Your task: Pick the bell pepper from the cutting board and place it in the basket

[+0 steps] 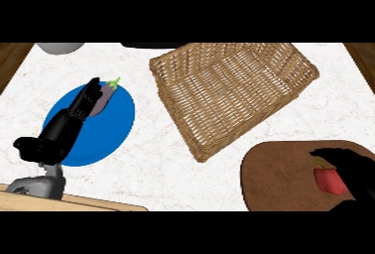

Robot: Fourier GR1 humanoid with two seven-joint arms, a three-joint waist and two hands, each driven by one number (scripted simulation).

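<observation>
A red bell pepper (331,181) with a green stem lies on the round brown cutting board (282,173) at the lower right. My right hand (357,168) comes in from the right edge and curls over the pepper's top and right side, hiding part of it. The wicker basket (234,94) stands tilted at the top centre, up and to the left of the board, with nothing visible in it. My left hand (73,121) reaches up at the left, fingers closing around a small eggplant over a blue plate (110,131).
A small purple eggplant (110,93) lies at the blue plate's top edge by my left fingertips. A grey bowl (60,47) sits at the top left corner, a dark object (150,45) at the top edge. A wooden surface (66,203) fills the lower left.
</observation>
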